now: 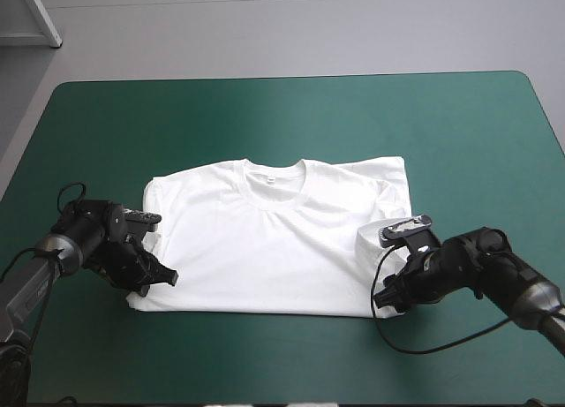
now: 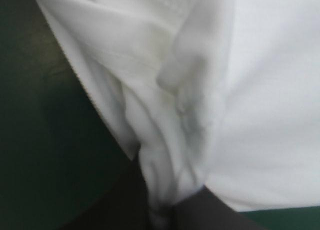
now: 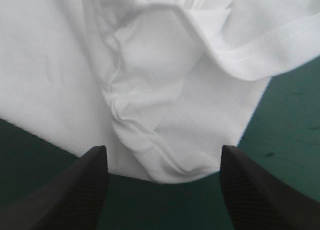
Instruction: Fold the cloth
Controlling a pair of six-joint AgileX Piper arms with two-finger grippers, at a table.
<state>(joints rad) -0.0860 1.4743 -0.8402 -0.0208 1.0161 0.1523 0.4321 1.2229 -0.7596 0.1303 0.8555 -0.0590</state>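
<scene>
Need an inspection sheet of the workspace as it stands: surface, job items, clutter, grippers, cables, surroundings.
surface: teal-green table, cover lying flat
job's things: white T-shirt, spread flat, collar toward the far edge, sleeves apparently tucked inward
clutter: nothing seen
grippers: left gripper shut on the T-shirt at its near left corner; right gripper open, the near right corner between its fingers
cables: nothing seen beyond the robot's own
surroundings: grey floor, a pale frame or leg at the far left
</scene>
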